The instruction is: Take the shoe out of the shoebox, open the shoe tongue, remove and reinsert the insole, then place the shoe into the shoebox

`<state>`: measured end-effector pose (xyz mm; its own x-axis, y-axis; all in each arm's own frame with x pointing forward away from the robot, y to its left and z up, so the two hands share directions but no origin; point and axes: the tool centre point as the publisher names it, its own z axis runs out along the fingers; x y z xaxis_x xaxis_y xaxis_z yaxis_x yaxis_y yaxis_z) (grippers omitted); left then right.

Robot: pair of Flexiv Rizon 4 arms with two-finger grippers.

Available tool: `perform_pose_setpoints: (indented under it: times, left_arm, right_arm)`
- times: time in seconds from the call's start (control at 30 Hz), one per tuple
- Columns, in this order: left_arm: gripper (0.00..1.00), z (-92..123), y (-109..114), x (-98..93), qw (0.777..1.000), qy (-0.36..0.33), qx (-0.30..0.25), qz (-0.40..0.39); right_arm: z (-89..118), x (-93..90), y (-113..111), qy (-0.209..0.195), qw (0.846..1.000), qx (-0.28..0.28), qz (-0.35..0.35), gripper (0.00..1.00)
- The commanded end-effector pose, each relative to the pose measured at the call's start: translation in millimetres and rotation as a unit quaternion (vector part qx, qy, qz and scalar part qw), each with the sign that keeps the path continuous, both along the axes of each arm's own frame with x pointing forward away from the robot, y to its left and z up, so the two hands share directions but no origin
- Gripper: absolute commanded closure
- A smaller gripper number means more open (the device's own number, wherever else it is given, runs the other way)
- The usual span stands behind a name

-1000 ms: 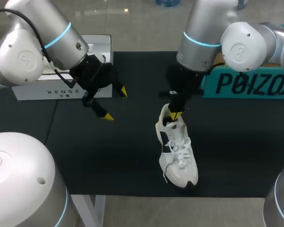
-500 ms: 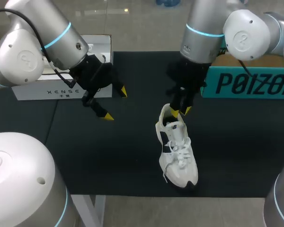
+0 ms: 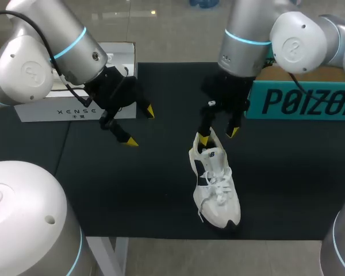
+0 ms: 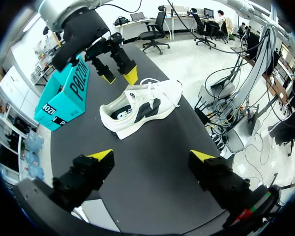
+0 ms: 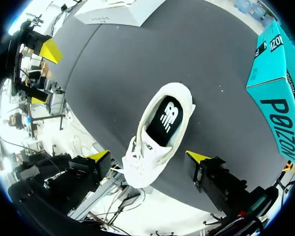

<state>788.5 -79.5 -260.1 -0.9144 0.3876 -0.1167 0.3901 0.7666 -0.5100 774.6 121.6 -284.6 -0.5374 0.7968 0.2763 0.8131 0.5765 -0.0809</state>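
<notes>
You had the white lace-up sneaker (image 3: 214, 187) out of the teal cardboard shoebox (image 3: 302, 100), lying on the black mat (image 3: 287, 184) under your right gripper (image 3: 218, 135), which was spread open and empty above the heel, while your left gripper (image 3: 141, 126) was open well apart, and reboxing, at least, seemed left.

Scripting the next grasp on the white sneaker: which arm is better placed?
Right, probably. The right hand, open, hovers over the heel opening of the white lace-up sneaker; the left hand, also open, sits aside near the white cardboard box.

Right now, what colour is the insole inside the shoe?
Black with a white logo; the insole sits in the white shoe. The right wrist view shows it best.
</notes>
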Motion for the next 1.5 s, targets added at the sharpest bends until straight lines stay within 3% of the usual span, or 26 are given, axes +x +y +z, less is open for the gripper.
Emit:
perform_pose_setpoints:
  times: [0.03,0.13,0.33,0.47,0.5,0.53,1.03,1.1,1.23,1.5]
  left_arm:
    - [0.00,-0.5,-0.7,0.2,1.000,0.000,0.002,0.000]
    - [0.00,-0.5,-0.7,0.2,1.000,0.000,0.002,0.000]
    - [0.00,-0.5,-0.7,0.2,1.000,0.000,0.002,0.000]
    - [0.00,-0.5,-0.7,0.2,1.000,0.000,0.002,0.000]
    - [0.00,-0.5,-0.7,0.2,1.000,0.000,0.002,0.000]
    - [0.00,-0.5,-0.7,0.2,1.000,0.000,0.002,0.000]
    - [0.00,-0.5,-0.7,0.2,1.000,0.000,0.002,0.000]
    - [0.00,-0.5,-0.7,0.2,1.000,0.000,0.002,0.000]
    - [0.00,-0.5,-0.7,0.2,1.000,0.000,0.002,0.000]
    - [0.00,-0.5,-0.7,0.2,1.000,0.000,0.002,0.000]
  right_arm:
    - [-2.9,2.1,-0.6,-0.029,0.993,0.019,0.112,0.00]
    - [-6.2,3.9,2.8,-0.053,0.977,0.018,0.206,0.00]
    - [-9.8,11.3,-3.7,-0.107,0.952,0.053,0.282,0.00]
    - [-0.6,10.8,-4.8,-0.177,0.909,0.068,0.370,0.00]
    - [2.5,10.1,-4.7,-0.187,0.902,0.050,0.386,0.00]
    - [3.4,14.3,-7.7,-0.163,0.917,0.031,0.364,0.00]
    - [3.4,14.3,-7.7,-0.163,0.917,0.031,0.364,0.00]
    - [1.4,17.9,-7.2,-0.181,0.909,0.042,0.374,0.00]
    - [-5.3,30.9,-5.5,-0.174,0.894,0.078,0.406,0.00]
    - [-13.9,58.9,-7.6,-0.145,0.890,0.076,0.426,0.00]
